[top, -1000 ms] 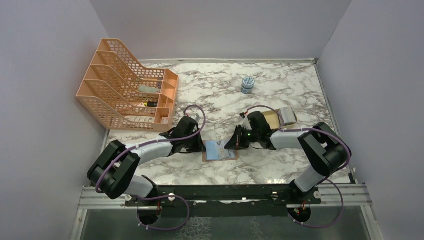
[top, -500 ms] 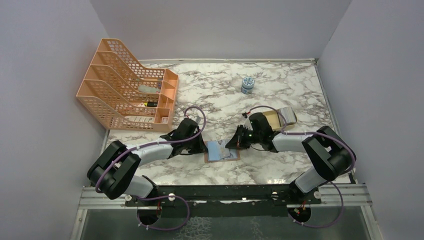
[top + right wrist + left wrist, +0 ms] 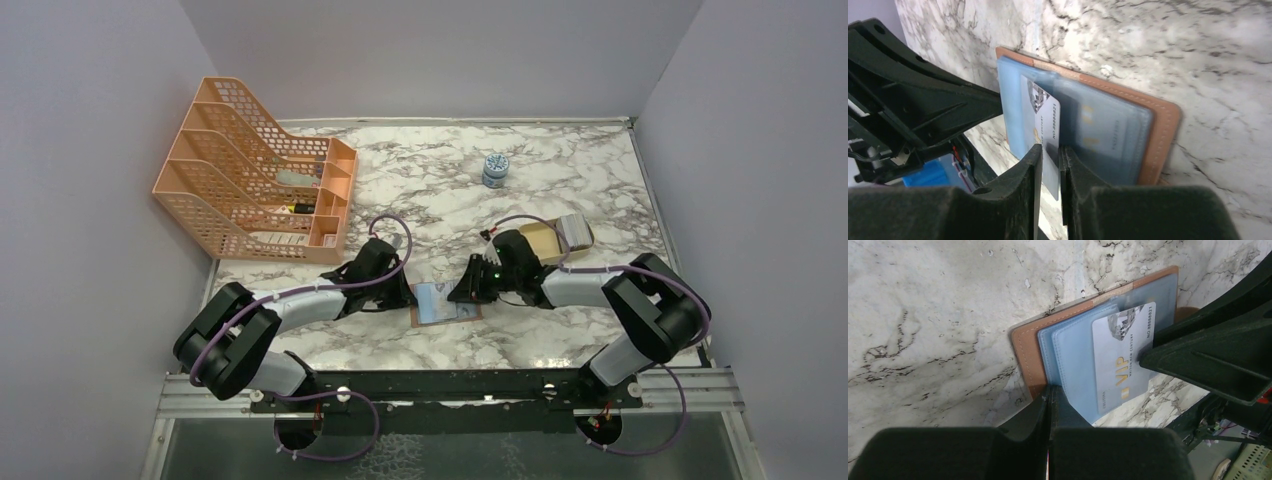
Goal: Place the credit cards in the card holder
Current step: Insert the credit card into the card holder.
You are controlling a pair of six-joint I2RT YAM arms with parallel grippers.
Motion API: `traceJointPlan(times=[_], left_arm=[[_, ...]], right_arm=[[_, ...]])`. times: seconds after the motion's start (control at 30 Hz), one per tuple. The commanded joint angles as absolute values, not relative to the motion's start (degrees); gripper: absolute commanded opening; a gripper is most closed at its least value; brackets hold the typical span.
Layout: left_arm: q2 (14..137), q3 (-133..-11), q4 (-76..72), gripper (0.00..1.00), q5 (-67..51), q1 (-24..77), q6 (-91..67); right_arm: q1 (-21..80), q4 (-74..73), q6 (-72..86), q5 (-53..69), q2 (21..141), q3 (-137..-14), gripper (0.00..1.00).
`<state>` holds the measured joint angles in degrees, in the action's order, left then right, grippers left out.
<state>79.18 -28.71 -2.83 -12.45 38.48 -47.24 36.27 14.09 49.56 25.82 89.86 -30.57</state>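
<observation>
Between right end effector (image 3: 1050, 155) fingers: VIP card (image 3: 1043, 125)

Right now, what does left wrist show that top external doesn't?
Left wrist only: the print on the VIP card, its far end inside a clear sleeve, and the shut left gripper clamping the sleeve pages.
Top external only: the orange file rack, the small jar, the beige tray, both whole arms.
Both: the open card holder on the marble table, with the right gripper at its opposite side.
</observation>
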Motion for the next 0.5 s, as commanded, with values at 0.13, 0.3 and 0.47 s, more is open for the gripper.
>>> traceJointPlan(times=[0.13, 0.3, 0.47], left_arm=[[79.17, -27.37, -0.35, 0.0, -13.69, 39.55, -47.55], [79.27, -27.89, -0.35, 0.0, -13.89, 39.64, -47.2], [79.49, -28.29, -0.86, 0.0, -14.46, 39.81, -46.85]], right_arm=[[39.55, 5.33, 48.35, 18.99, 88.21, -33.7, 0.36], [39.64, 0.2, 45.63, 16.7, 87.28, -36.0, 0.42], [40.43, 0.25, 44.42, 18.35, 88.7, -37.49, 0.43]])
